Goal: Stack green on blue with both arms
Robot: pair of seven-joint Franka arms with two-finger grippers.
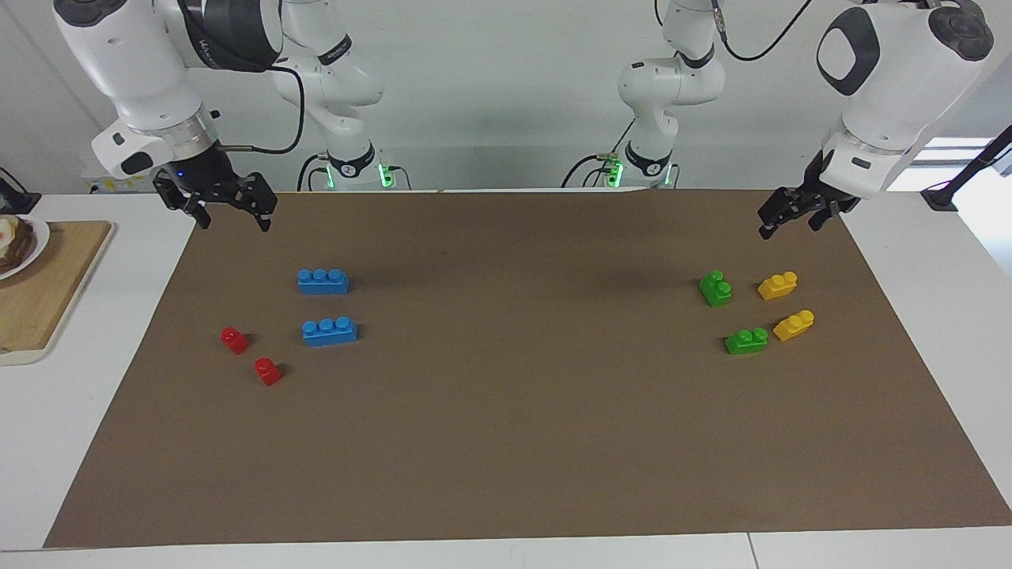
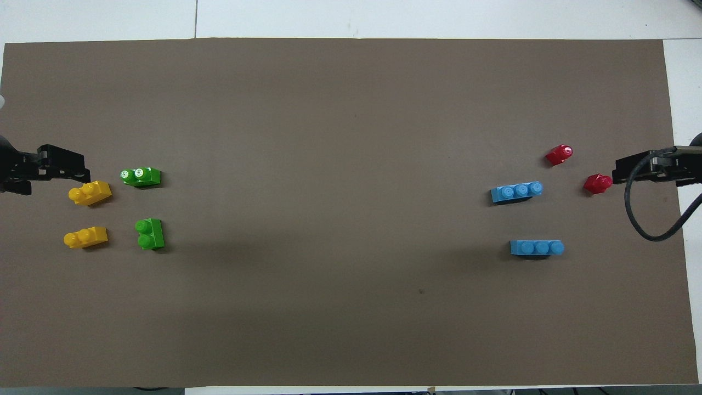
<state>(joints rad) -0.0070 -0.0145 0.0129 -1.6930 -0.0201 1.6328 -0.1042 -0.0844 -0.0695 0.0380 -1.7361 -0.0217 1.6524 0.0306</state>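
Two green bricks lie on the brown mat toward the left arm's end: one (image 1: 715,288) (image 2: 149,233) nearer to the robots, the other (image 1: 746,341) (image 2: 141,176) farther out. Two long blue bricks lie toward the right arm's end: one (image 1: 323,281) (image 2: 536,248) nearer to the robots, the other (image 1: 329,331) (image 2: 516,192) farther out. My left gripper (image 1: 789,227) (image 2: 77,167) hangs open and empty in the air over the mat's edge near the green and yellow bricks. The right gripper (image 1: 233,224) (image 2: 622,171), also open and empty, hangs over the mat's edge at its own end.
Two yellow bricks (image 1: 778,285) (image 1: 794,325) lie beside the green ones, closer to the mat's edge. Two small red bricks (image 1: 235,340) (image 1: 268,371) lie beside the blue ones. A wooden board (image 1: 47,292) with a plate (image 1: 38,237) sits off the mat at the right arm's end.
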